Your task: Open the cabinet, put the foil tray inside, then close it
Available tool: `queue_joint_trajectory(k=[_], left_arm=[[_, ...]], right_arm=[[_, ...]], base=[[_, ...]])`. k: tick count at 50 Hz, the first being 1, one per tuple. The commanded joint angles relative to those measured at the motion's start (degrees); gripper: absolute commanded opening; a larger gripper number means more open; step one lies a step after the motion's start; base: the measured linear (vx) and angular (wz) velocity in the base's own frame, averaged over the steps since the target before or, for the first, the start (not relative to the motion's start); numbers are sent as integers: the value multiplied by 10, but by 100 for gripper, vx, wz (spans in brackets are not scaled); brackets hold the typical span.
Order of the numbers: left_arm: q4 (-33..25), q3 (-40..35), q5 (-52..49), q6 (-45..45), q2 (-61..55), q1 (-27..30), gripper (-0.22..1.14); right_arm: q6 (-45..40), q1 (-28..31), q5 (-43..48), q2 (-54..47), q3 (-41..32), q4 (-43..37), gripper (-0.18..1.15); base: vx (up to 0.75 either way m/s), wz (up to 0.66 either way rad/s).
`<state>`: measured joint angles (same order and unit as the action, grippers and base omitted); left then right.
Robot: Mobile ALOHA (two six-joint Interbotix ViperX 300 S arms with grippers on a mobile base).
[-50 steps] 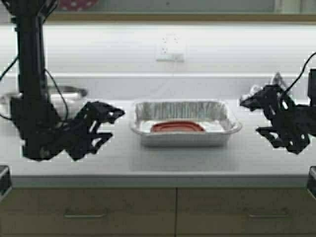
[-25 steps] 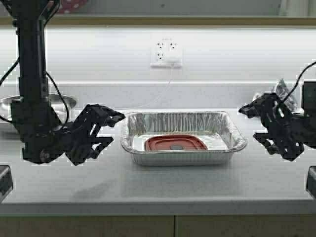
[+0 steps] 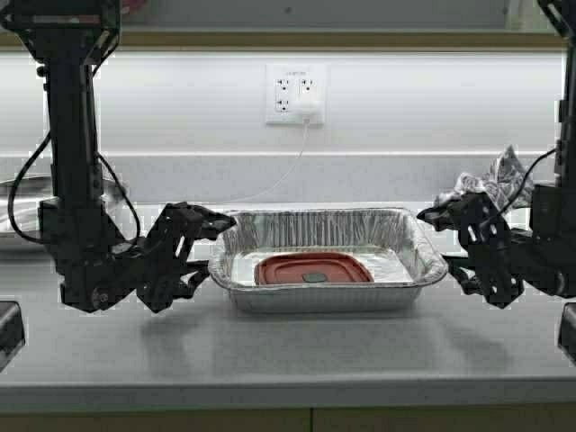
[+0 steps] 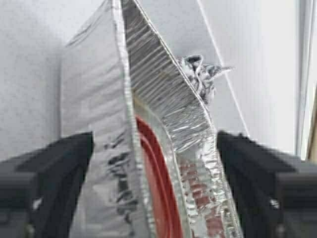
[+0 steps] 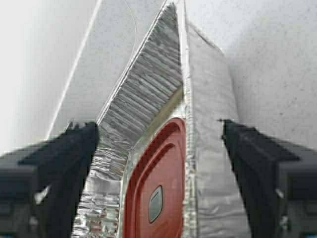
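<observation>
The foil tray (image 3: 328, 261) sits on the counter at centre, with a red lid (image 3: 313, 268) lying flat inside it. My left gripper (image 3: 202, 243) is open at the tray's left end. My right gripper (image 3: 445, 243) is open at its right end. In the left wrist view the tray (image 4: 148, 114) fills the space between the spread fingers of the left gripper (image 4: 156, 168). The right wrist view shows the same for the tray (image 5: 208, 148) and the right gripper (image 5: 158, 163). Only the lower tan edge of the cabinet (image 3: 297, 38) and a bit of its inside show; its doors are out of view.
A steel bowl (image 3: 22, 193) stands at the far left behind my left arm. Crumpled foil (image 3: 490, 180) lies at the back right. A wall outlet (image 3: 295, 93) has a white cable running down to the counter. The counter's front edge (image 3: 288, 396) runs across the bottom, with the drawers just below it.
The robot has driven closer to the counter, so the tray looks larger and the drawers have dropped out of view. Both grippers now sit right at the tray's ends.
</observation>
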<state>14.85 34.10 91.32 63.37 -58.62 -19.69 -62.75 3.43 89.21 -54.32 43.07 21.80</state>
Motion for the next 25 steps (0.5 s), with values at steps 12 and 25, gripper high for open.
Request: queue_joint_trajectory(k=[12, 25], left_arm=[[-1, -27, -7, 31, 8, -1, 93], [-2, -17, -11, 41, 12, -1, -5]], right_arm=[[-24, -2, -30, 3, -34, 19, 100], [-32, -2, -24, 3, -20, 24, 9]], base=[[1, -1], [1, 0]])
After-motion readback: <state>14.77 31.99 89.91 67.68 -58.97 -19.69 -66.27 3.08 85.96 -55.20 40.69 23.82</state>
